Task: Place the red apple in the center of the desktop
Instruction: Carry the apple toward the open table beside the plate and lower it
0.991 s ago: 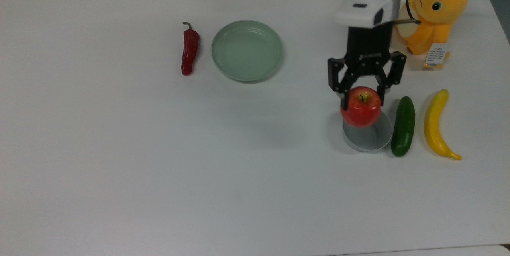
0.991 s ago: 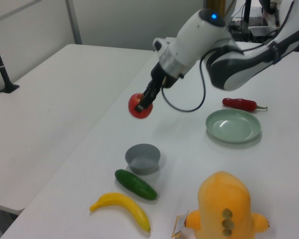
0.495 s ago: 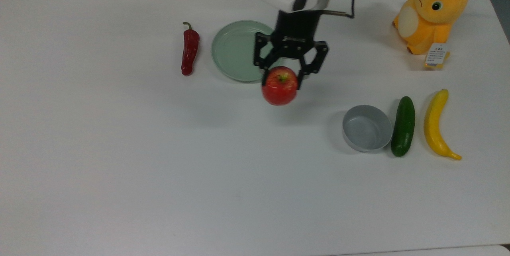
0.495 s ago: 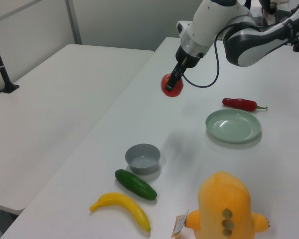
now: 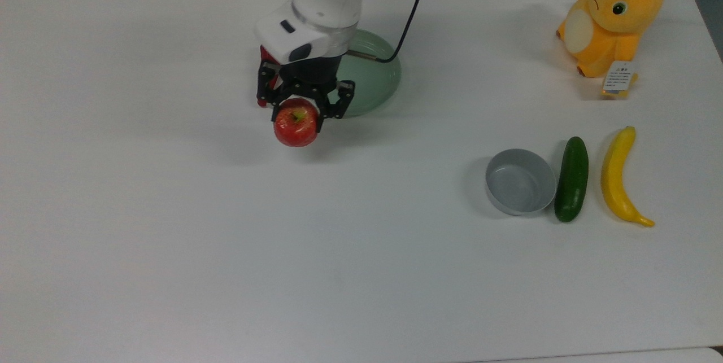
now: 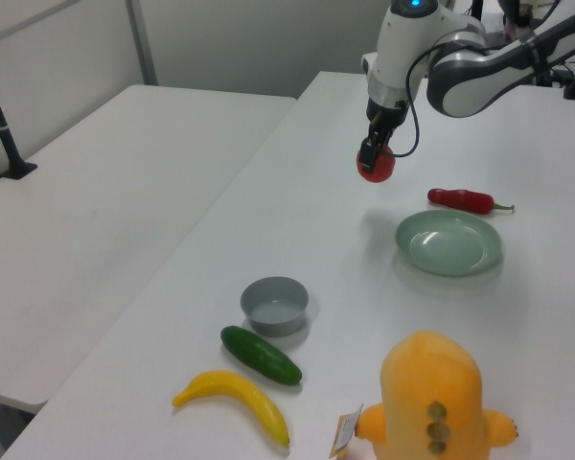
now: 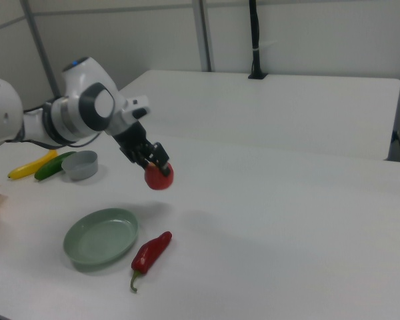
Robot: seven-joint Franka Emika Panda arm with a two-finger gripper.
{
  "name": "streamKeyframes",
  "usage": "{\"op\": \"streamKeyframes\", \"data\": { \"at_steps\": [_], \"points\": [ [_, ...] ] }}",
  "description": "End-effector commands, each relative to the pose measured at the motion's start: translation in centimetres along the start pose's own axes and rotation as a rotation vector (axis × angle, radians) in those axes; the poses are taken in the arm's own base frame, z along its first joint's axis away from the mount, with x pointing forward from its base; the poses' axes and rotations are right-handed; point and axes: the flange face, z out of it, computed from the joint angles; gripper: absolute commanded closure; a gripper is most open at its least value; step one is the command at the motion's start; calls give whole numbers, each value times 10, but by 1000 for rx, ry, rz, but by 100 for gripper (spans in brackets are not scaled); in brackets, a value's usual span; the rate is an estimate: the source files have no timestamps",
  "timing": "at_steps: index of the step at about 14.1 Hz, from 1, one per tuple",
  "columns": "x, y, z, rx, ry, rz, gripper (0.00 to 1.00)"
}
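Nearest the top view's lower edge the white counter lay bare, its broad middle open for a set-down. Farther in, toward the top view's right, a grey bowl stood just beside a cucumber, with a yellow banana beyond that, all well apart from the work. Farther up hung the red apple, clear of the counter with its shadow cast on the white surface below, held aloft in the claw, whose black fingers were clenched on the fruit's flanks to either side of the stem dimple. The right view showed the same: the red apple off the surface under the claw, with the red chili and the green plate lying on the counter nearer that camera. In the top view the green plate sat behind the arm, partly covered by it, and an orange plush toy stood at the far right corner. The apple looked firm, round and glossy, so it would likely be stiff under the fingers but slick, and of modest weight; a hold across its widest girth would seem surest, and this one reached down to about there, though a smooth curved skin could slide out downward. Once let go it might roll, being round.
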Motion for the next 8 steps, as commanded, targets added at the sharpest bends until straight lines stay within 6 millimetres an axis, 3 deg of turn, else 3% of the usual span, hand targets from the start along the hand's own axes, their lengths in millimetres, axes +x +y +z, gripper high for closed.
{"op": "streamKeyframes", "data": {
  "at_steps": [1,4,8],
  "points": [
    [-5,5,32,9,-57,-26,88],
    [-7,5,55,4,-81,-35,88],
    [-4,-2,67,24,-48,-44,88]
  ]
}}
